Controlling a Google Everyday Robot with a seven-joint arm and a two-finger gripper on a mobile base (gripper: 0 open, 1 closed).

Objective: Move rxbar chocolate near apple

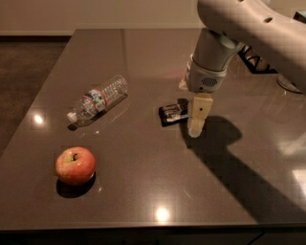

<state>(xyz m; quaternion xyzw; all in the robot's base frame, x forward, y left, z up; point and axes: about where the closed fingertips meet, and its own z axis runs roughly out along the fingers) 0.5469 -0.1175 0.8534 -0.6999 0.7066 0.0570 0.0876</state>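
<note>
Dim light glints in small spots off a dark grey, polished bench [143, 186], with brown floor [24, 72] to its left and a pale wall [95, 14] behind. A thick, pale grey robot arm [248, 28] reaches in from the upper right and bends down over the middle of the bench, casting a long shadow to the right.

At its end, the cream-coloured hand [197, 125] points straight down, its lower end at or just above the bench. How wide it stands cannot be told from this angle. It appears to grip nothing.

The rxbar chocolate [172, 114], a small, flat, black wrapper bar with pale lettering, lies flat just left of the hand. Its right end touches or slips behind the hand; which one is unclear. That vertical, low pose right at the bar's end suits a top-down pick of a thin item, so the step in hand looks like closing in for the grasp.

The round red apple [75, 165] with yellowish patches sits upright, stem up, well apart from the bar toward the front left. A clear plastic water bottle [97, 100] lies on its side between the back left and the centre, its cap toward the front left. It stays off the straight line from bar to apple, so the carry should pass in front of it.
</note>
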